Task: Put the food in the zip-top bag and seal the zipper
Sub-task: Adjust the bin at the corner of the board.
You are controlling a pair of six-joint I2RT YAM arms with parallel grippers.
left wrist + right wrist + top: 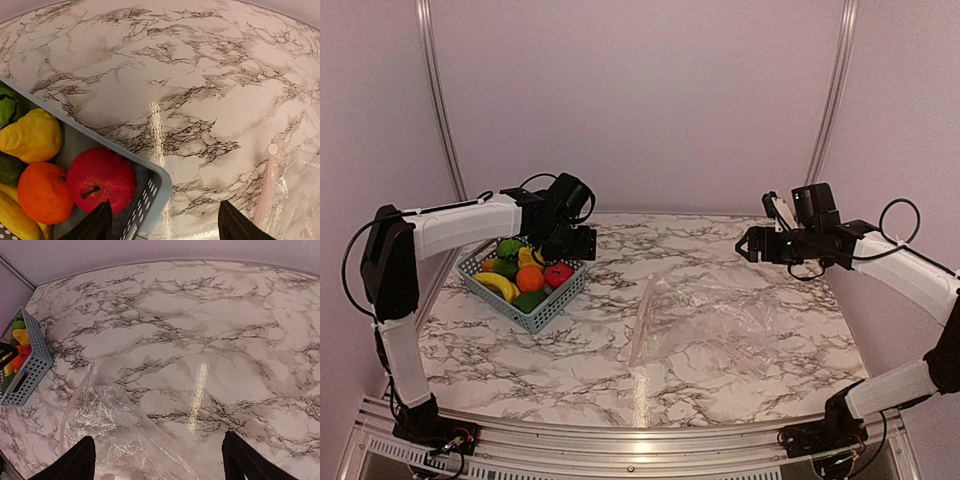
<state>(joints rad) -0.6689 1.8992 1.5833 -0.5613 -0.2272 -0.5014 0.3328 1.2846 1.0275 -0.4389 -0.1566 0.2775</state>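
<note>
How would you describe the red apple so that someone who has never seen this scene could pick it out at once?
On the left of the marble table stands a grey-blue mesh basket. The red apple lies in the basket's corner toward the clear bag, beside an orange. It is the only red piece there, round with a dark stem.
</note>
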